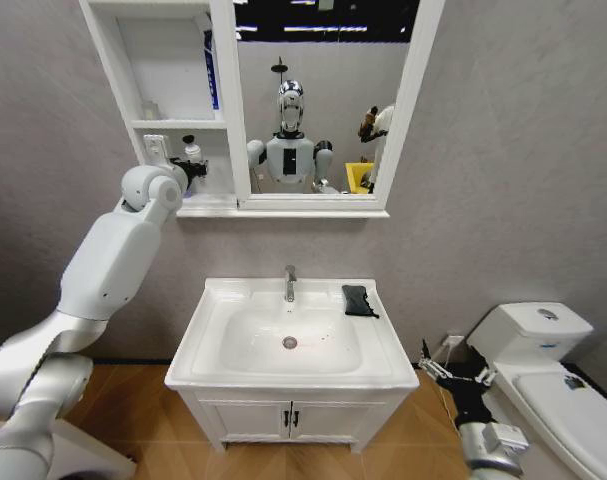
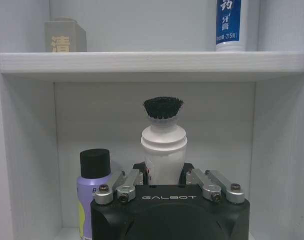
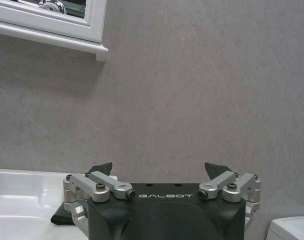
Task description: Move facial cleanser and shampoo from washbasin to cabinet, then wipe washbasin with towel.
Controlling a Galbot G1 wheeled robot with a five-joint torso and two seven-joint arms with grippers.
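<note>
Left gripper [image 1: 191,170] is seen in the head view raised into the lower shelf of the cabinet [image 1: 173,124], arm stretched up and forward, wrist level. Washbasin [image 1: 383,352] top carries no bottles; the towel [image 1: 359,300] lies on its back right corner. Right gripper [image 1: 435,368] is parked low beside the basin, fingers apart.

Left wrist view: jaws are clamped on a white brush-capped bottle [image 2: 163,145], likely the facial cleanser, held upright. A purple bottle [image 2: 92,192] with black cap stands just beside it. Risk judged: the purple bottle could be knocked over when the jaws spread or the arm is pulled back; the white bottle could tip if let go above the shelf.

Right wrist view: the right fingers are spread on nothing, with the towel near below them.
</note>
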